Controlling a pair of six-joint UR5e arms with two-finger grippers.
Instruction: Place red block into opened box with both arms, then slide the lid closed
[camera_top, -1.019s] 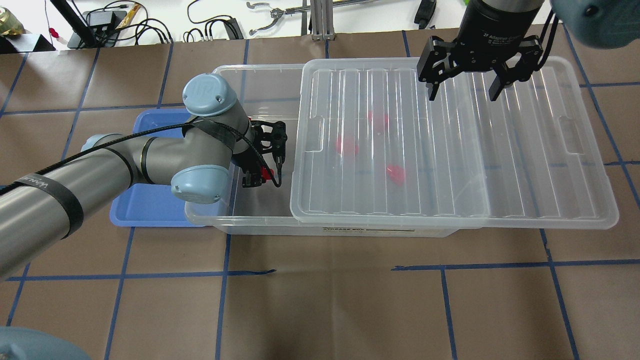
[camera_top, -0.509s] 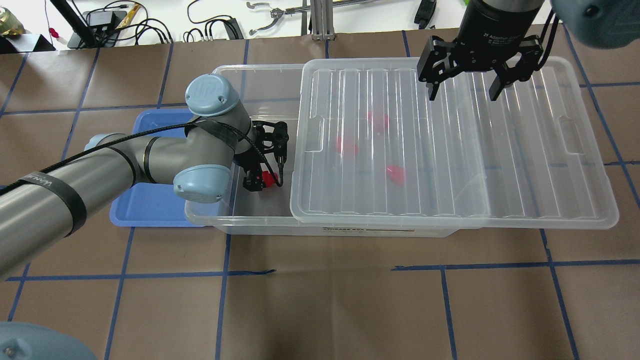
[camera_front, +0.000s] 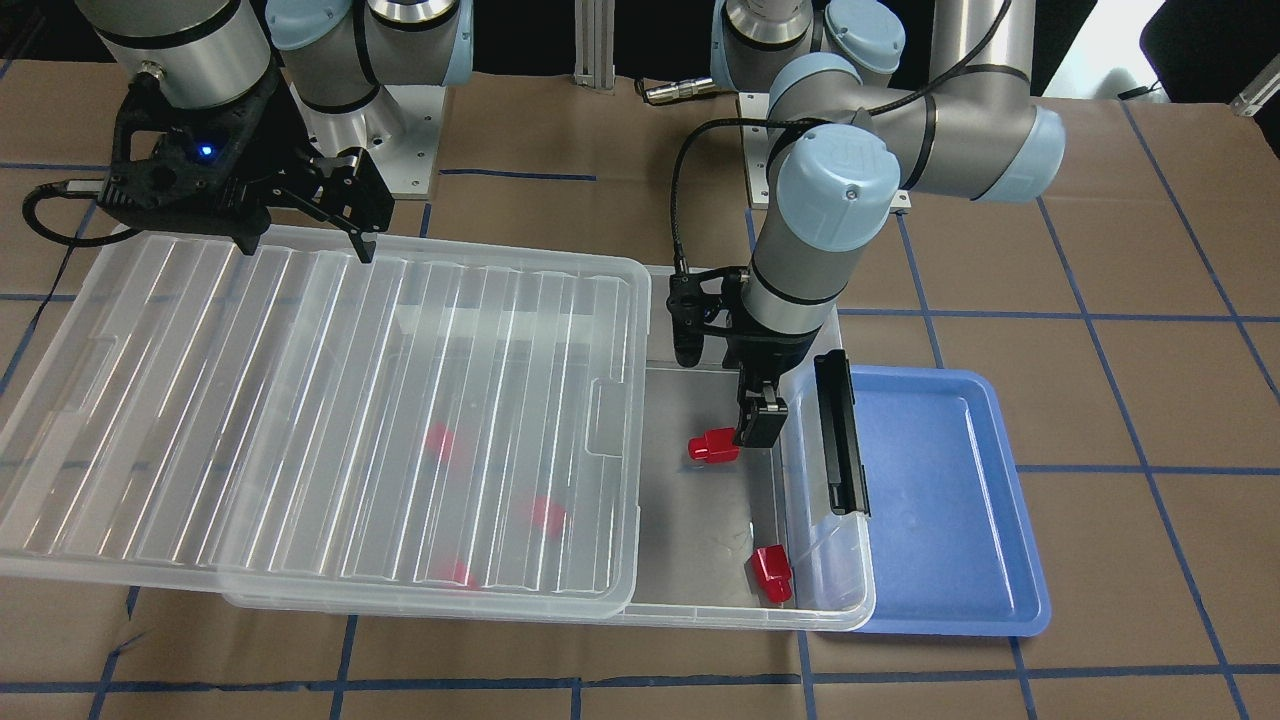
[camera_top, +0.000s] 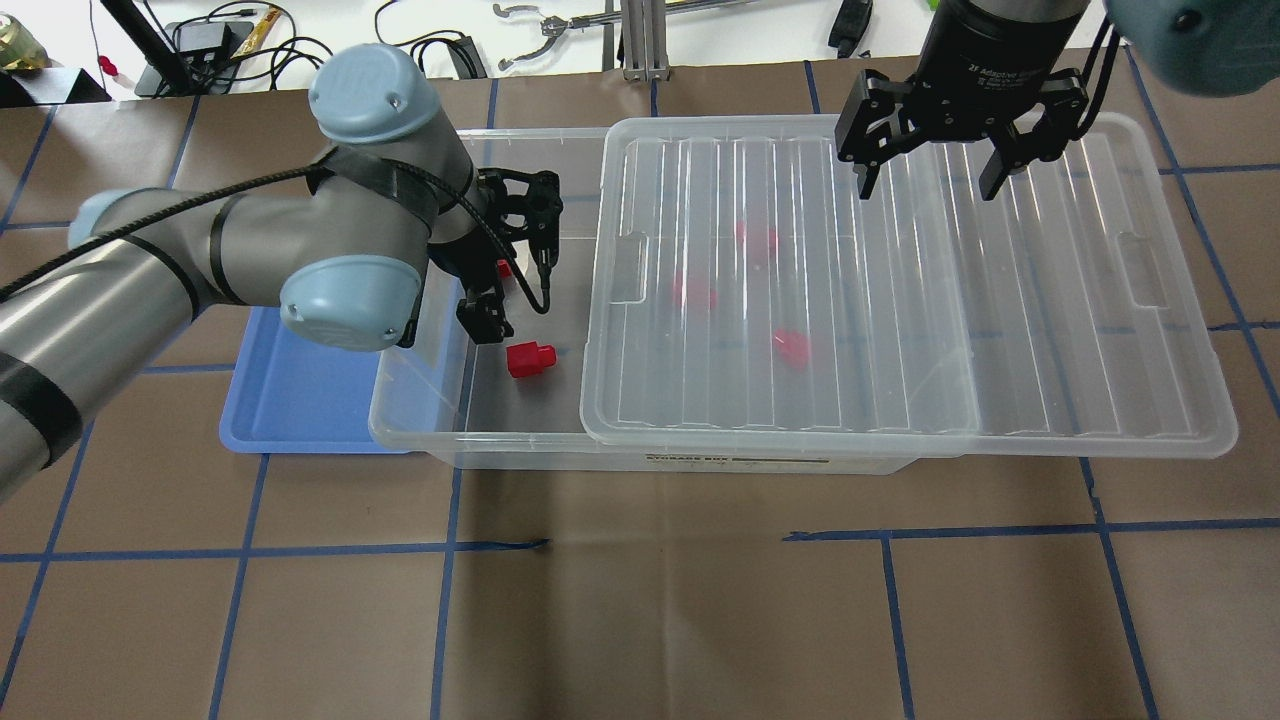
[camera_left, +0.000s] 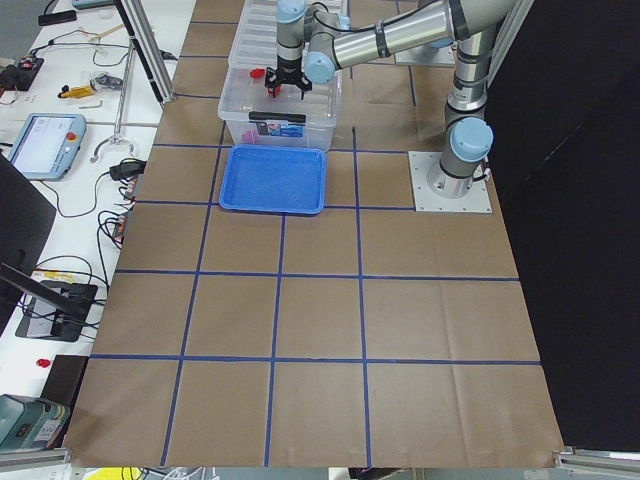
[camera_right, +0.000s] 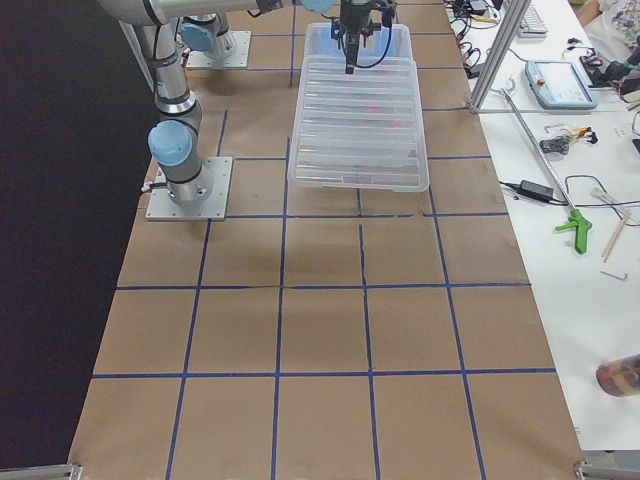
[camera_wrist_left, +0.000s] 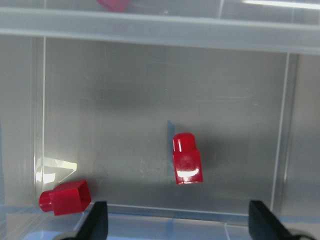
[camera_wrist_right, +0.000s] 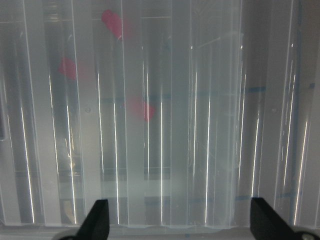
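A red block (camera_top: 528, 358) (camera_front: 712, 446) (camera_wrist_left: 187, 159) lies on the floor of the clear box (camera_top: 520, 447) (camera_front: 845, 600), in its uncovered end. My left gripper (camera_top: 495, 295) (camera_front: 755, 410) (camera_wrist_left: 180, 230) hovers open just above and beside the block, holding nothing. A second red block (camera_front: 772, 573) (camera_wrist_left: 65, 197) rests by the box's end wall. Three more show blurred under the ribbed lid (camera_top: 900, 300) (camera_front: 300, 400) (camera_wrist_right: 165, 125), which covers most of the box and overhangs its other end. Over the lid's far side my right gripper (camera_top: 930, 185) (camera_front: 300, 245) (camera_wrist_right: 180, 227) hangs open.
A blue tray (camera_top: 300, 400) (camera_front: 930, 500) sits against the box's open end, partly under my left arm. A black clip bar (camera_front: 838, 430) runs along that end wall. Cables and tools lie on the white bench beyond the table's far edge.
My left gripper has opened, let go of the red block and risen toward the far side of the box. The block now lies on the box floor. The right arm has stayed put.
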